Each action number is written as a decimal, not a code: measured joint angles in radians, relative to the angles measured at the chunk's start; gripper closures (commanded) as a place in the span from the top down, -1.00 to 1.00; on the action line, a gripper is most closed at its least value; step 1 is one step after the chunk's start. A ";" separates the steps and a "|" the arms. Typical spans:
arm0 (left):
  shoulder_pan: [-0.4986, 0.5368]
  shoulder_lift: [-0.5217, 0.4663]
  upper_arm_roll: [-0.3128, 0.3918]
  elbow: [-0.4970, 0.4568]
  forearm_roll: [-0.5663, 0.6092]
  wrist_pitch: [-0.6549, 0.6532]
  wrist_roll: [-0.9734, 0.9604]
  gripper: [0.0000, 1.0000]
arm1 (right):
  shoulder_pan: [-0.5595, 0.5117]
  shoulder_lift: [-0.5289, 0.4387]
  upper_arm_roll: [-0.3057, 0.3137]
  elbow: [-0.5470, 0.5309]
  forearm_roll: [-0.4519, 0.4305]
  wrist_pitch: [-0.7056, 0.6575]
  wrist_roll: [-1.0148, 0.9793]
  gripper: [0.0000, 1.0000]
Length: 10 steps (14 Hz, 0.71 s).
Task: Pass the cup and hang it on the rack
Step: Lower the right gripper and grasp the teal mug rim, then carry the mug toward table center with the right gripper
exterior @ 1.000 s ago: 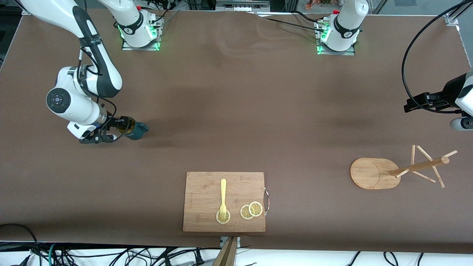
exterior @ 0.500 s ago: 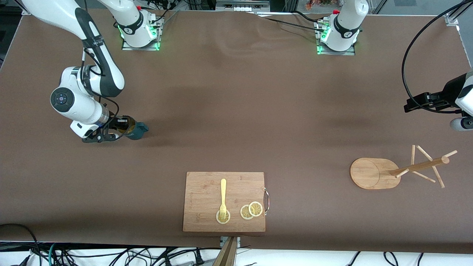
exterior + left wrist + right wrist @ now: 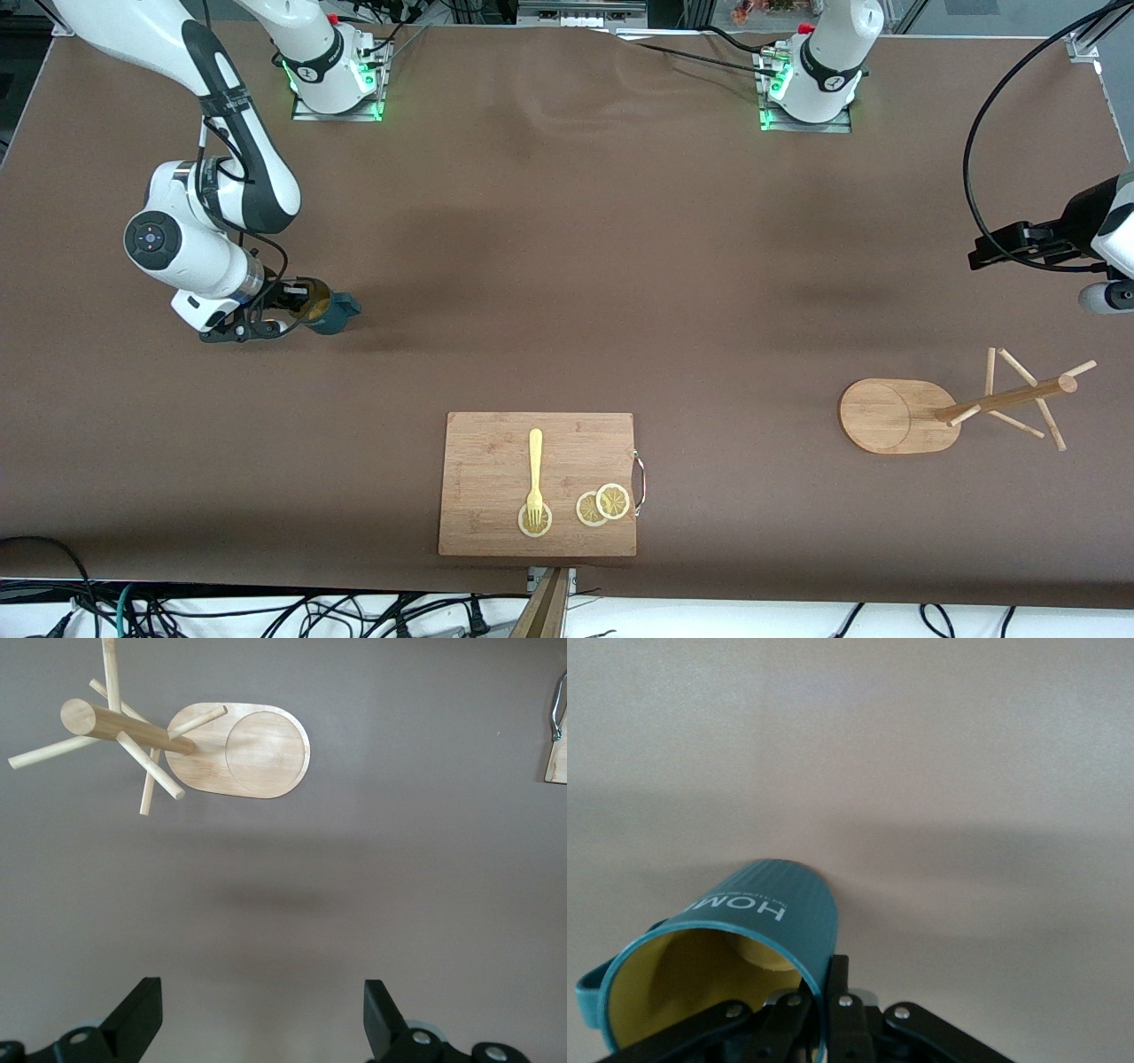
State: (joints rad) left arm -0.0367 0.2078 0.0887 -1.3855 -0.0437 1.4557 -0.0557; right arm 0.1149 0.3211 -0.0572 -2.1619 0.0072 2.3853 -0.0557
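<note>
Since a second ago we've nudged the right gripper point(image 3: 297, 312), clamped on the cup's point(image 3: 326, 310) rim, off the right-arm edge; left gripper point(image 3: 257, 1028) waits open above the rack point(image 3: 895, 415); handover and hanging remain.

Bare table point(image 3: 567, 292) lies between both arms' ends; cutting board point(image 3: 496, 478) (fork point(image 3: 535, 470) on it) sits nearer the front camera.

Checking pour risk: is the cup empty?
Empty as far as visible. The right wrist view looks into the cup, pinched at its rim by the right gripper: bare yellow interior.
</note>
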 measured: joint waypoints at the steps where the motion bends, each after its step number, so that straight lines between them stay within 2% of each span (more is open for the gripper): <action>1: 0.000 0.000 0.000 0.000 0.000 0.000 0.000 1.00 | 0.000 -0.001 0.009 0.003 0.000 -0.002 0.000 -1.00; 3: 0.000 0.000 0.000 0.000 0.000 0.000 0.000 1.00 | 0.002 -0.007 0.039 0.028 0.000 -0.028 0.017 -1.00; 6: 0.001 0.000 0.000 0.000 0.000 0.000 0.000 1.00 | 0.019 -0.018 0.111 0.131 0.000 -0.133 0.138 -1.00; 10: 0.002 0.002 0.001 0.000 0.000 0.000 0.000 1.00 | 0.176 0.017 0.134 0.336 0.001 -0.320 0.397 -1.00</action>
State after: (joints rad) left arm -0.0344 0.2095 0.0893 -1.3855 -0.0438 1.4557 -0.0557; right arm 0.2908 0.3379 0.0766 -1.8260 0.0079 2.0650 0.3414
